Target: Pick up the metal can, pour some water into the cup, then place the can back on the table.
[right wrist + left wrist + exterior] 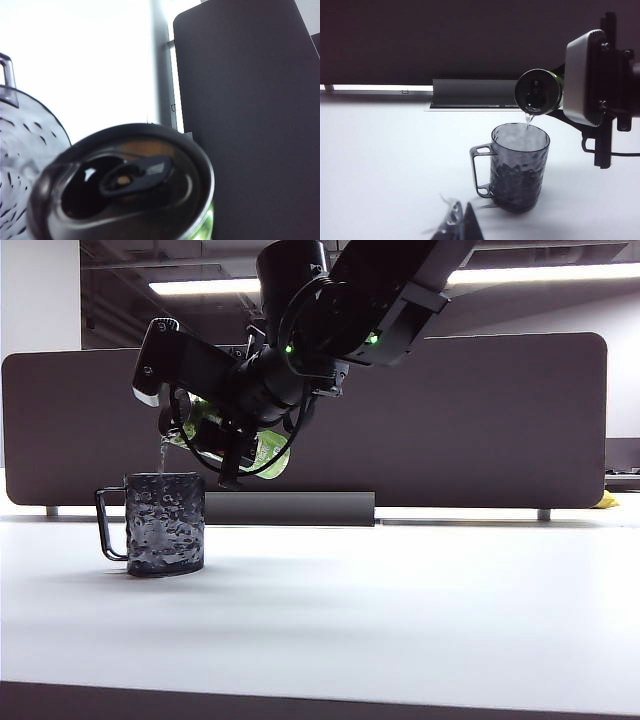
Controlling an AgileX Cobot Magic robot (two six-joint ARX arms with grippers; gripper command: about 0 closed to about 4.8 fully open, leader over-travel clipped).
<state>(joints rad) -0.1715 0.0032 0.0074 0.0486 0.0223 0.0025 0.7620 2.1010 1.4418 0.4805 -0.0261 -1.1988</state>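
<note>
Above the cup [165, 523], tipped well over with its open mouth just over the rim: the metal can [262, 452], a thin stream of water falling into the cup. Probably light, thin-walled, easily crushed and slick; best held around mid-body, firmly but not hard. Clamped about that mid-body: the right gripper [232, 445], jaws part closed on the can. Near the cup on the table [400, 610], to one side: the left gripper [460, 225], idle, only fingertips visible, fully shut.
</note>
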